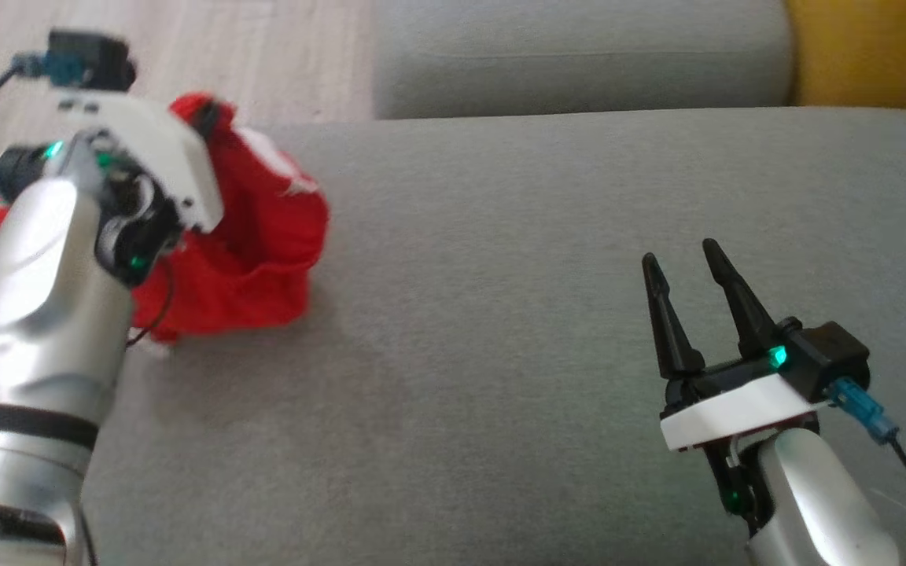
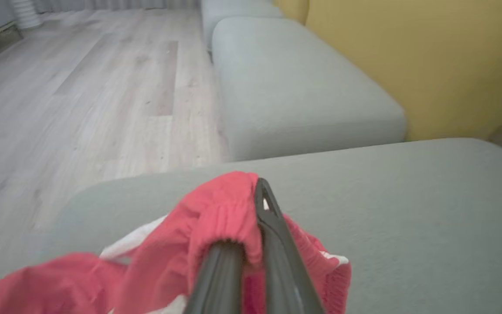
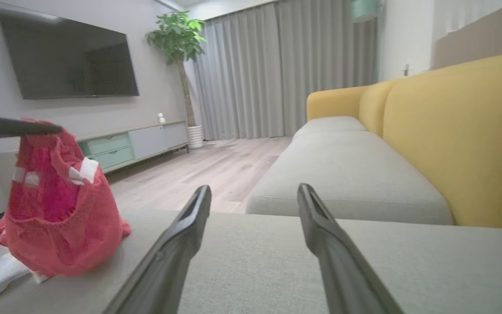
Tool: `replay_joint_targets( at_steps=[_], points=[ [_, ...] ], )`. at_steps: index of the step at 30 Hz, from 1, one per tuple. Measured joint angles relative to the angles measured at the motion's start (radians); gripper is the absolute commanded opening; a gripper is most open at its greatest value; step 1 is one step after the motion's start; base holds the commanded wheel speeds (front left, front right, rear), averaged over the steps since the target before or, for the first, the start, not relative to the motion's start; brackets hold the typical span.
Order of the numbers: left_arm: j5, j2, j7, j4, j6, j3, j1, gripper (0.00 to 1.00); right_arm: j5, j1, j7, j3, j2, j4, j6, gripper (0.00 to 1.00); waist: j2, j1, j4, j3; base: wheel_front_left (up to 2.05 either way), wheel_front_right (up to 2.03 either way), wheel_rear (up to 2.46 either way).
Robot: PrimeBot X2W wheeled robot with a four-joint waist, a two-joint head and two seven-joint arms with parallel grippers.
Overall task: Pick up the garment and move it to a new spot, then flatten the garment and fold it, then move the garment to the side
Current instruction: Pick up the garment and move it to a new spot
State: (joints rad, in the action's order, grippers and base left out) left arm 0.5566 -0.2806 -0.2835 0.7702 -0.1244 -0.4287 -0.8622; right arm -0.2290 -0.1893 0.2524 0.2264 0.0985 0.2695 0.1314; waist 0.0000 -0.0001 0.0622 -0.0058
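The left tool (image 2: pixel 255 196) is closed narrowly on the red garment (image 2: pixel 216 205). A gathered, elasticated edge of the cloth is pinched between its two dark fingers (image 2: pixel 277 244) and is draped over one of them, so that finger's tip is hidden. In the right wrist view, the garment (image 3: pixel 55 218) is seen hung from the left tool's finger (image 3: pixel 20 127). Its upper part is raised into a peak, while its lower part, with white stripes, rests on the grey seat cushion (image 3: pixel 277 261).

In the head view, the garment (image 1: pixel 264 236) is bunched under and just beyond the left tool (image 1: pixel 205 118), at the left end of the cushion (image 1: pixel 500 314).

The right tool (image 1: pixel 679 253) is held open and empty, its fingers moderately spread. It is placed over the right part of the same cushion, well apart from the garment.

Farther out, a second grey cushion (image 2: pixel 294 87) adjoins the first, backed by the yellow backrest (image 3: pixel 451 131). A wooden floor (image 2: pixel 81 87) lies beyond the cushion's edge. A wall-mounted television (image 3: pixel 68 61), a potted plant (image 3: pixel 177 35) and grey curtains (image 3: pixel 251 74) are seen across the room.
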Motion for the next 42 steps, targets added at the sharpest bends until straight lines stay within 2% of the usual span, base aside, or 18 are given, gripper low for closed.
replay_joint_targets(
  at_steps=[7, 13, 15, 18, 23, 24, 25, 26, 28, 34, 35, 38, 42],
  points=[
    [0.117, 0.006, -0.036, -0.227, 0.0, -0.091, -0.036, 0.0, 0.0, -0.002, 0.0, -0.001, -0.003, -0.006, 0.0, 1.0, 0.0, 0.0, -0.114, -0.019, 0.0, 0.0, 0.0],
    [0.236, 0.064, -0.038, -0.384, 0.0, -0.109, -0.086, 0.0, 0.001, -0.003, 0.0, -0.003, -0.003, -0.012, 0.0, 1.0, 0.0, 0.0, -0.202, -0.018, 0.0, 0.0, 0.0],
    [0.25, 0.066, -0.044, -0.402, -0.001, -0.115, -0.083, 0.0, 0.001, -0.003, 0.0, -0.003, -0.002, -0.014, 0.0, 1.0, 0.0, 0.0, -0.213, -0.017, 0.0, 0.0, 0.0],
    [0.297, 0.051, -0.059, -0.444, -0.007, -0.154, -0.038, 0.0, 0.001, -0.002, 0.0, -0.004, -0.002, -0.019, 0.0, 1.0, 0.0, 0.0, -0.234, -0.006, 0.0, 0.0, 0.0],
    [0.357, -0.032, -0.031, -0.396, -0.007, -0.243, 0.19, 0.0, 0.001, -0.002, 0.0, 0.006, -0.002, -0.021, 0.0, 1.0, 0.0, 0.0, -0.247, 0.02, 0.0, 0.0, 0.0],
    [0.364, -0.047, -0.011, -0.37, -0.006, -0.256, 0.233, 0.18, 0.001, -0.002, 0.0, 0.012, -0.001, -0.02, 0.0, 1.0, 0.0, 0.0, -0.248, 0.024, 0.0, 0.0, 0.0],
    [0.365, -0.063, 0.014, -0.348, -0.006, -0.276, 0.264, 0.54, 0.001, -0.002, 0.0, 0.018, 0.0, -0.02, 0.0, 1.0, 0.0, 0.0, -0.249, 0.028, 0.0, 0.0, 0.0],
    [0.378, -0.067, 0.041, -0.319, -0.006, -0.278, 0.289, 1.0, 0.001, -0.002, 0.0, 0.024, 0.001, -0.019, 0.0, 1.0, 0.0, 0.0, -0.25, 0.032, 0.0, 0.0, 0.0],
    [0.418, -0.068, 0.102, -0.267, -0.006, -0.28, 0.314, 1.0, 0.0, -0.003, 0.0, 0.034, 0.002, -0.018, 0.0, 1.0, 0.0, 0.0, -0.249, 0.037, 0.0, 0.0, 0.0],
    [0.423, -0.098, 0.258, -0.169, -0.006, -0.325, 0.314, 1.0, -0.009, -0.004, 0.0, 0.054, 0.012, -0.013, 0.0, 1.0, 0.0, 0.0, -0.237, 0.039, 0.0, 0.0, 0.0],
    [0.417, -0.106, 0.316, -0.168, -0.006, -0.336, 0.302, 1.0, -0.01, -0.004, 0.0, 0.053, 0.016, -0.012, 0.0, 1.0, 0.0, 0.0, -0.227, 0.036, 0.0, 0.0, 0.0],
    [0.374, -0.129, 0.383, -0.165, -0.003, -0.335, 0.274, 1.0, -0.01, -0.004, 0.0, 0.048, 0.025, -0.012, 0.0, 1.0, 0.0, 0.0, -0.211, 0.03, 0.0, 0.0, 0.0],
    [0.3, -0.165, 0.432, -0.172, 0.075, -0.341, 0.265, 1.0, -0.01, -0.004, 0.0, 0.028, 0.041, -0.014, 0.0, 1.0, 0.0, 0.0, -0.187, 0.02, 0.0, 0.0, 0.0]
  ],
)
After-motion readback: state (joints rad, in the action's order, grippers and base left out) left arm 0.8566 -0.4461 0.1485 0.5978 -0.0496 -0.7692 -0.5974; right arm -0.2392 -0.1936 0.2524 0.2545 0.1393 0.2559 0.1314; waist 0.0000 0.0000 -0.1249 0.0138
